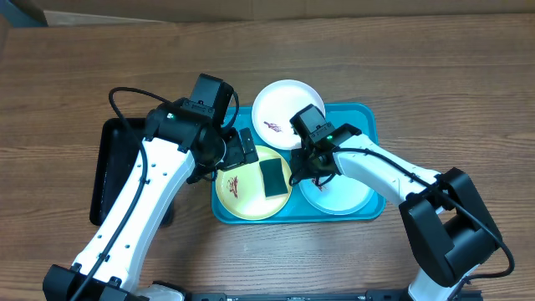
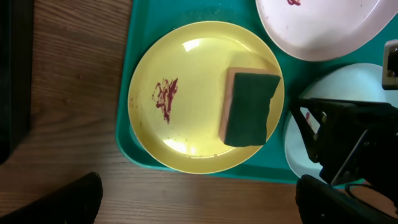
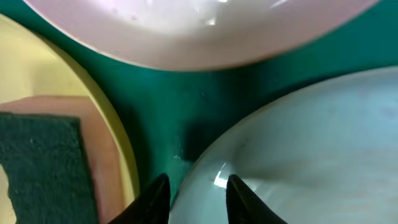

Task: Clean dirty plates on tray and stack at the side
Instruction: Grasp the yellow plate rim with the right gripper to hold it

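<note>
Left fingers (image 2: 68, 202) hung wide open, empty, above the yellow-green plate (image 2: 193, 81) and its sponge (image 2: 249, 109). Right fingers (image 3: 155, 199) sat narrow, straddling the rim of the mint plate (image 3: 311, 137) in the tray (image 3: 180, 93); grip honestly unclear.

Brown wood-grain counter (image 1: 75, 58) across nearly the whole overhead view, grain running left to right in long darker and lighter streaks. Matte finish. Soft, even lighting from above, with only short, faint shadows on the wood. Same wood down the left side and along the bottom of the left wrist view, redder in tone there. Along the far edge, a paler tan strip (image 1: 251, 14), too little in view to identify.
</note>
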Robot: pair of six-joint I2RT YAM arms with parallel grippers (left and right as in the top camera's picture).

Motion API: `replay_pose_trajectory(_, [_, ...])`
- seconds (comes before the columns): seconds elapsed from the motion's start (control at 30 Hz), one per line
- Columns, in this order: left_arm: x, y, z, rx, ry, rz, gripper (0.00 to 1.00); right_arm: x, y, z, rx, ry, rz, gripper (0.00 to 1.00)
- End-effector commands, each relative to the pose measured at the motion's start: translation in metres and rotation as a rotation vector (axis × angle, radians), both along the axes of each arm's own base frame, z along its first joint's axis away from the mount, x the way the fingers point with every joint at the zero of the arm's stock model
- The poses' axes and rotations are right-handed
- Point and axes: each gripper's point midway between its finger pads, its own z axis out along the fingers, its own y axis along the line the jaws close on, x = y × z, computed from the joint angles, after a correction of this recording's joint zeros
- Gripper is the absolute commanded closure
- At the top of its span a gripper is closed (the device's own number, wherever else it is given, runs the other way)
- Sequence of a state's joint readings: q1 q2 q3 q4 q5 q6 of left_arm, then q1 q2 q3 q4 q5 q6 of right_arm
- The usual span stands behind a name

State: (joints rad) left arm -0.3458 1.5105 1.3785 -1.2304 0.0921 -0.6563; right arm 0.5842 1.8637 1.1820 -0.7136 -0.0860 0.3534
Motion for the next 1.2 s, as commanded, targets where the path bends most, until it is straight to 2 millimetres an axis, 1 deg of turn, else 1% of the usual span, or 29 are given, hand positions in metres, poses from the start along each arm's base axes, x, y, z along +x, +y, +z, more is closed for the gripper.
replay_pose_trajectory(0.0, [0.001, 0.004, -0.003, 0.012, 0.007, 0.029, 0.0, 0.019, 0.015, 0.033, 0.05, -0.067, -0.004, 0.69])
replay_pose_trajectory(0.1, [0.001, 0.004, -0.003, 0.012, 0.008, 0.028, 0.0, 0.022, 0.028, 0.051, 0.097, -0.089, 0.013, 0.68])
replay_pose_trajectory(0.17, [0.001, 0.004, -0.003, 0.012, 0.007, 0.028, 0.0, 0.024, 0.04, 0.058, 0.143, -0.1, 0.029, 0.67])
replay_pose_trajectory(0.27, [0.002, 0.004, -0.003, 0.011, 0.005, 0.029, 0.0, 0.026, 0.046, 0.057, 0.164, -0.11, 0.037, 0.63])
replay_pose_trajectory(0.37, [0.003, 0.003, -0.003, 0.009, -0.002, 0.029, 0.0, 0.026, 0.048, 0.049, 0.162, -0.106, 0.042, 0.6])
replay_pose_trajectory(0.5, [0.003, 0.003, -0.003, 0.009, -0.002, 0.028, 0.0, 0.016, 0.041, 0.028, 0.13, -0.06, 0.04, 0.6])
replay_pose_trajectory(0.73, [0.003, 0.003, -0.003, 0.009, -0.002, 0.029, 0.01, 0.007, 0.035, 0.021, 0.098, -0.027, 0.064, 0.6])
replay_pose_trajectory(0.93, [0.003, 0.003, -0.003, 0.009, -0.001, 0.028, 0.0, 0.0, 0.03, 0.007, 0.086, -0.02, 0.089, 0.61])
replay_pose_trajectory(0.97, [0.003, 0.003, -0.003, 0.009, -0.001, 0.028, 0.0, -0.001, 0.029, 0.005, 0.084, -0.018, 0.092, 0.62])
replay_pose_trajectory(1.17, [0.003, 0.003, -0.003, 0.009, 0.0, 0.029, 0.0, -0.004, 0.027, 0.003, 0.078, -0.01, 0.093, 0.72])
